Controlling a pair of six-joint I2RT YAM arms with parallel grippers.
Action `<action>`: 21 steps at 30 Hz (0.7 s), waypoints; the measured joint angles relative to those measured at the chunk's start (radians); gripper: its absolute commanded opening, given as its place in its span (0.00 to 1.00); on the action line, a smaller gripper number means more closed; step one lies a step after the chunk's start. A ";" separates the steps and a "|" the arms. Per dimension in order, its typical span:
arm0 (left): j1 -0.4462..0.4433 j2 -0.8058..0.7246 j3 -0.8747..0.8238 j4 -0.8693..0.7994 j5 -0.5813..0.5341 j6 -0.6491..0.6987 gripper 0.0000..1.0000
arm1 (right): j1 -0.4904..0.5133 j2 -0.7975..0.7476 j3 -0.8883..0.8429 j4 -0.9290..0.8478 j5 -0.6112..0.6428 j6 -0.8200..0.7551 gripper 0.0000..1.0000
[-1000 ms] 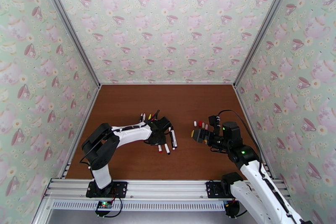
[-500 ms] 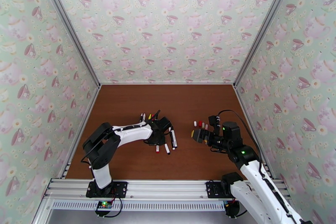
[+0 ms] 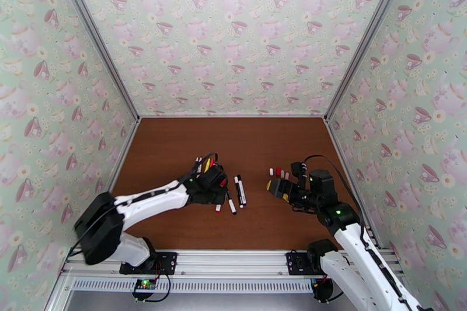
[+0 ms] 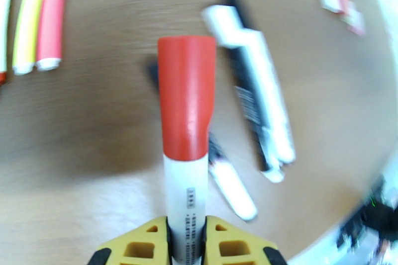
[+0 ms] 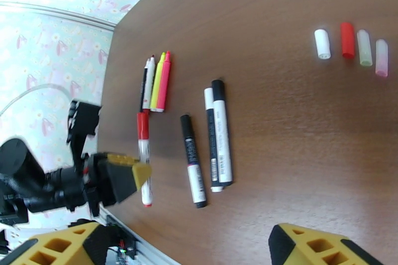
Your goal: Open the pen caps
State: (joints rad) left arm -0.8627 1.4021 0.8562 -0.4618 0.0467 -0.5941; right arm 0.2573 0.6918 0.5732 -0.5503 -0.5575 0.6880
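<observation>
My left gripper (image 4: 186,242) is shut on the white barrel of a pen (image 4: 185,191) whose red cap (image 4: 186,97) points away from the fingers. The right wrist view shows that same left gripper (image 5: 119,175) holding the red-capped pen (image 5: 144,154) just above the table. Three black-and-white pens (image 5: 213,136) lie beside it, and several slim pens (image 5: 155,82) lie further back. Loose caps lie in a row: white (image 5: 322,44), red (image 5: 347,40), pale yellow (image 5: 364,47) and pink (image 5: 381,57). My right gripper (image 5: 186,233) stands open near those caps (image 3: 279,173), with nothing between its fingers.
The brown table (image 3: 233,143) is boxed in by patterned walls on three sides. An aluminium rail (image 3: 222,259) runs along the near edge. Bare wood lies behind the pens and between the two grippers.
My left gripper has closed on the red-capped pen and shifted slightly left, its elbow swinging down to the left. The right arm has barely moved.
</observation>
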 measured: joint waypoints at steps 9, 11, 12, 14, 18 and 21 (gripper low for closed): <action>-0.021 -0.113 -0.059 0.204 0.247 0.084 0.16 | 0.068 0.019 0.030 0.021 0.000 0.095 0.74; -0.032 -0.113 -0.059 0.235 0.280 0.090 0.16 | 0.108 0.040 0.058 0.023 0.011 0.103 0.74; -0.036 -0.113 -0.059 0.243 0.288 0.091 0.16 | 0.126 0.050 0.071 0.025 0.018 0.106 0.74; -0.049 -0.112 -0.059 0.254 0.306 0.099 0.16 | 0.163 0.076 0.095 0.030 0.034 0.115 0.74; -0.074 -0.097 -0.051 0.257 0.322 0.111 0.16 | 0.227 0.129 0.122 0.048 0.065 0.124 0.73; -0.093 -0.079 -0.031 0.257 0.330 0.121 0.16 | 0.265 0.171 0.131 0.065 0.084 0.129 0.70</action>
State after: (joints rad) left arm -0.9562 1.3235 0.8249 -0.2050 0.3763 -0.4728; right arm 0.5224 0.8631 0.7044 -0.4850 -0.4736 0.8169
